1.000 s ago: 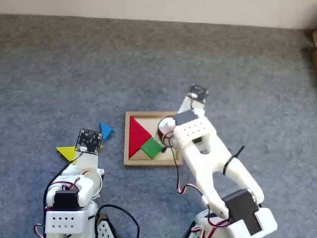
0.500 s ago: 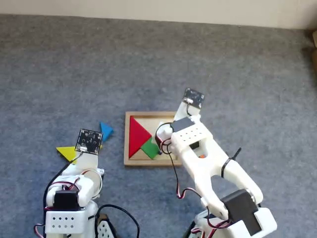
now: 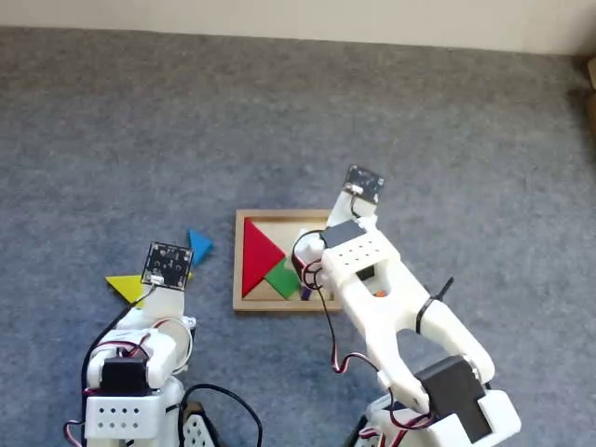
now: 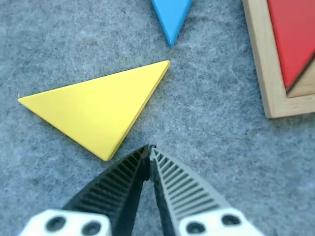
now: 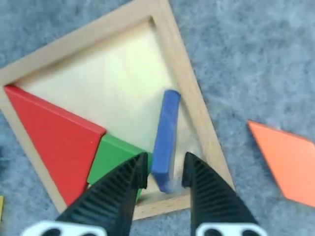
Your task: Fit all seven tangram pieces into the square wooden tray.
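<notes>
In the near right corner of the square wooden tray (image 5: 192,93), the dark blue wooden piece (image 5: 166,140) stands on edge, tilted, its lower end just beside the green wooden piece (image 5: 115,157). Seen edge-on, its outline cannot be made out. The right gripper (image 5: 165,160) is opening around it and letting it go. The large red wooden triangle (image 5: 54,128) already lies flat along the tray's left side, touching the green one.

To seat the piece well, it likely needs tipping toward the bare floor of the tray, so it falls flat rather than wedging against the rim or riding up onto the green piece. It should be released low and only once an edge rests on the floor.

An orange wooden parallelogram (image 5: 285,157) waits on the grey tabletop (image 3: 419,112) to the right of the tray. A yellow wooden triangle (image 4: 98,108) and a light blue wooden triangle (image 4: 171,14) lie to the tray's left. The left gripper (image 4: 149,150) hangs there closed and empty, close by the yellow one.
</notes>
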`<state>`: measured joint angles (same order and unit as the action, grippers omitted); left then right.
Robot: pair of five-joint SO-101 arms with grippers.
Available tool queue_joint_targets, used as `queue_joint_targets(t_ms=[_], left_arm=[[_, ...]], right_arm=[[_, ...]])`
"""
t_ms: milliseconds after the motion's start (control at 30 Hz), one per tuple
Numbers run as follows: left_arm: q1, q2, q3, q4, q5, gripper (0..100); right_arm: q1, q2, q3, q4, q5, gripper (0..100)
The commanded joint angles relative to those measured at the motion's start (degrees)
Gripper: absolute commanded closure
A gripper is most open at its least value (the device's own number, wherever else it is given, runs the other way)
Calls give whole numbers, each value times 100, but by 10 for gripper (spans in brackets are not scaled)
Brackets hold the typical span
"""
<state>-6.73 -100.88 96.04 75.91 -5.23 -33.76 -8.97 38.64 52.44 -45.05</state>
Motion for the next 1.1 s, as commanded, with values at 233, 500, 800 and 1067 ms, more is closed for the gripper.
queue_joint_targets(t_ms=[233, 500, 800, 1067], left_arm=[[-75, -198, 127, 62, -70, 992], [-75, -198, 127, 62, -70, 992], [-75, -198, 127, 62, -70, 992], [-75, -198, 127, 62, -70, 992]], right_arm=[[-40, -312, -13, -48, 202, 869], [66, -312, -66, 716, 202, 869], [444, -312, -66, 743, 220, 869], [479, -1103, -22, 743, 607, 869]])
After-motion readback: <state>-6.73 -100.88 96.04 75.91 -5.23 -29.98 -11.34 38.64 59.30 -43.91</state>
